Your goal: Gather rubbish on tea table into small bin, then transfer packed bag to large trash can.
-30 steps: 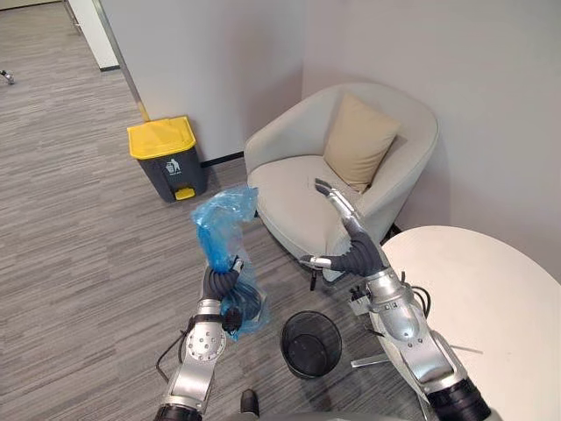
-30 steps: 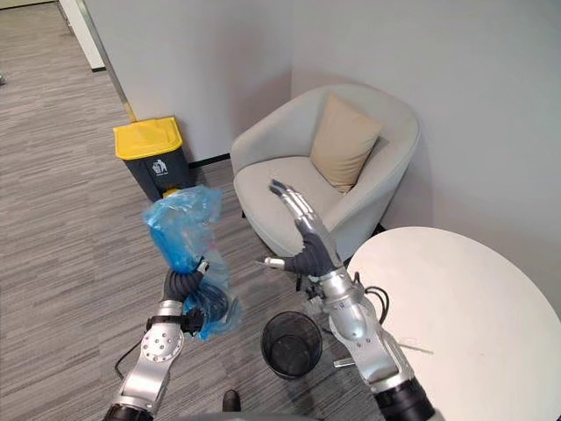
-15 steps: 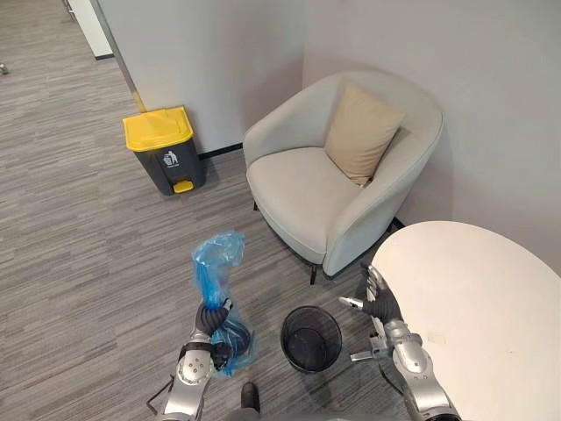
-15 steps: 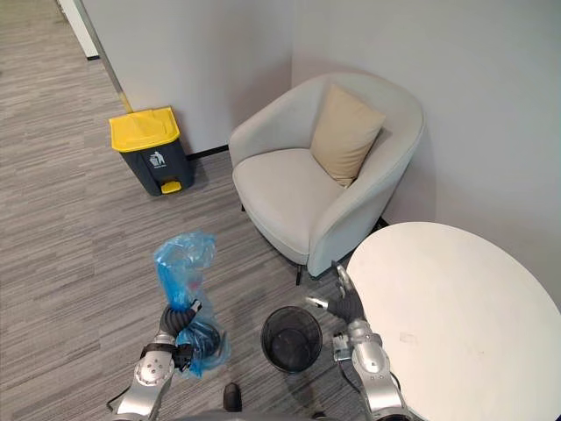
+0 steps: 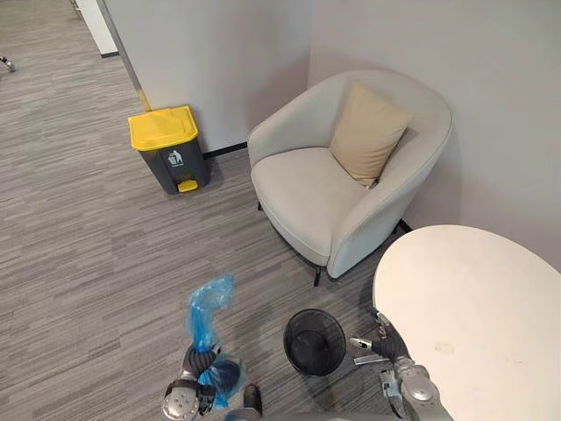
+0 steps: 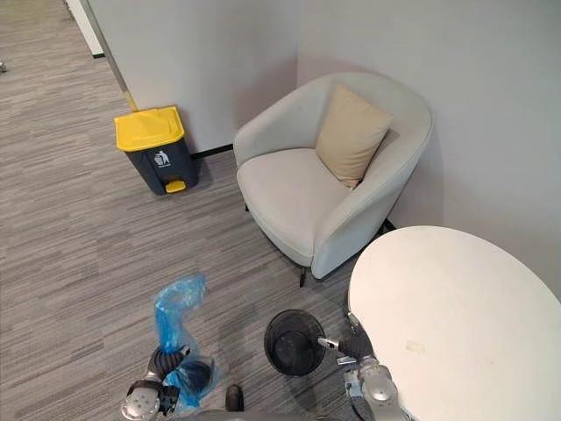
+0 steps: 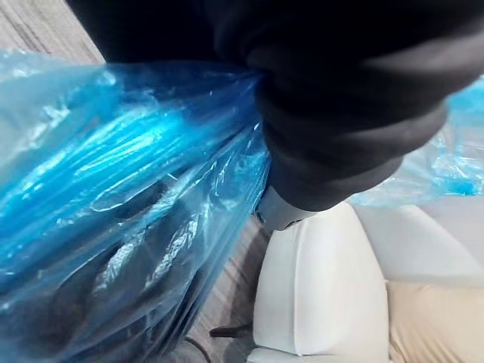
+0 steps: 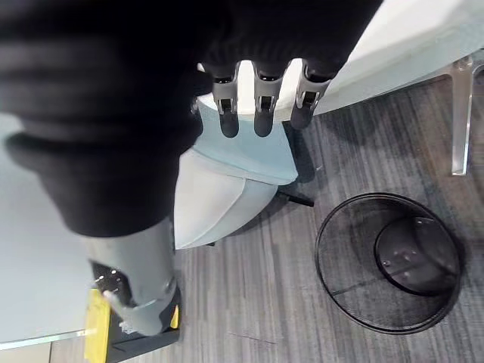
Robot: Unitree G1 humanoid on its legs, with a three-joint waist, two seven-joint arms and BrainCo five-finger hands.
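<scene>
The left hand (image 5: pixel 201 362) is clamped round the neck of the blue rubbish bag (image 5: pixel 209 309); the bag's loose top stands above the fist. Just to that hand's right sits the black mesh bin (image 5: pixel 314 341). The right hand (image 5: pixel 387 345), fingers straight and holding nothing, hovers between the bin's rim and the white round table (image 5: pixel 473 307) edge. Ahead of the left hand, open grey carpet (image 5: pixel 88 263) runs to the yellow-lidded trash can (image 5: pixel 166 149) by the wall (image 5: pixel 219 53); a beige armchair (image 5: pixel 324 193) stands ahead of the right hand

Open floor (image 5: pixel 96 254) reaches the large trash can (image 5: pixel 165 151), armchair (image 5: pixel 333 184) beside.
</scene>
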